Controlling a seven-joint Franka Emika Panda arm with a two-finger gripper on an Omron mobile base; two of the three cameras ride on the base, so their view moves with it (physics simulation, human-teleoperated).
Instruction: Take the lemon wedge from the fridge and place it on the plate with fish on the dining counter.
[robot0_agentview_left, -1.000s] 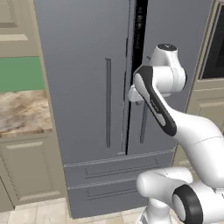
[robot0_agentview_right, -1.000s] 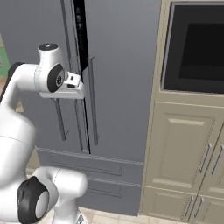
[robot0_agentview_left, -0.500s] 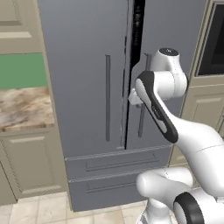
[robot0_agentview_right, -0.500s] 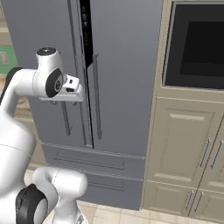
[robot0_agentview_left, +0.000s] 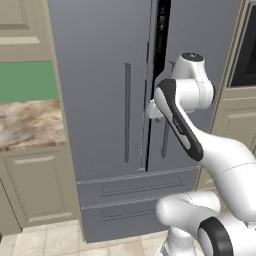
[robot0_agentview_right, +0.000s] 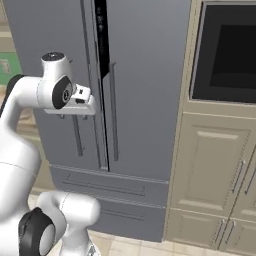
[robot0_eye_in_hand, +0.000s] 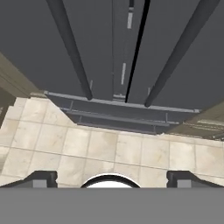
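Hand (robot0_eye_in_hand: 109, 177) open, facing fridge (robot0_eye_in_hand: 118, 52) door seam

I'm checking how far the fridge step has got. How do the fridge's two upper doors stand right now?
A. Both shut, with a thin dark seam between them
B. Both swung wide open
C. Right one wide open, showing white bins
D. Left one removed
A: the fridge doors sit flush, with a narrow dark gap between the bar handles, and the open gripper holds nothing.
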